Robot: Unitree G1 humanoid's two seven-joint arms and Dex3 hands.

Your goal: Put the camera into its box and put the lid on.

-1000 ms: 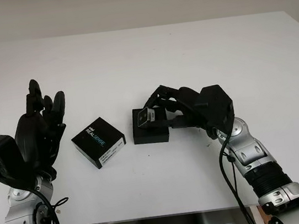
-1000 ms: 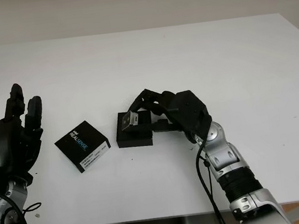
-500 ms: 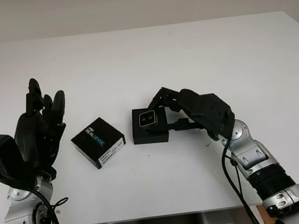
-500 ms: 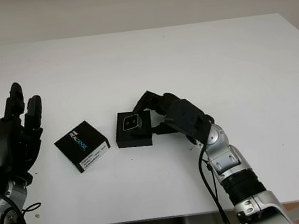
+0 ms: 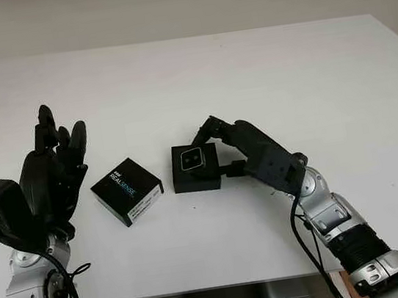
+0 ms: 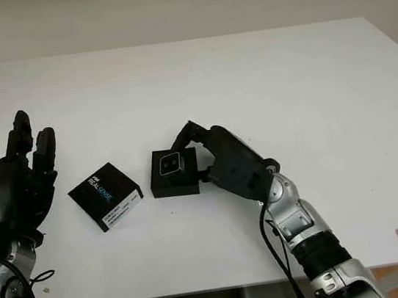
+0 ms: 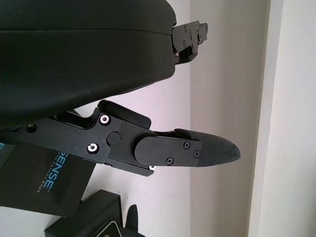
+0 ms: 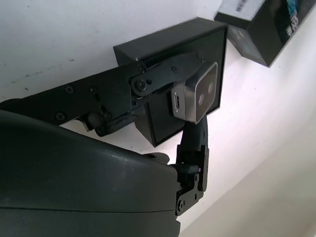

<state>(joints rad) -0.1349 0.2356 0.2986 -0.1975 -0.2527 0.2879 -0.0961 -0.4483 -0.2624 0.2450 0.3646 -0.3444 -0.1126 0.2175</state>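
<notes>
Small square silver-edged camera [image 5: 191, 160] sits on its black box [image 5: 196, 178].

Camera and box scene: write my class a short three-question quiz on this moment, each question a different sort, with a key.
1. True or false: the lid is already on the box.
2. Which hand holds the camera? A. left hand B. right hand
3. Fill in: the lid lies on the table between the box and the ____ hand.

Key: 1. False, it lies apart, beside the box. 2. B; its fingers pinch the camera over the open box, while the left hand is open, raised near the table's edge. 3. left.
</notes>
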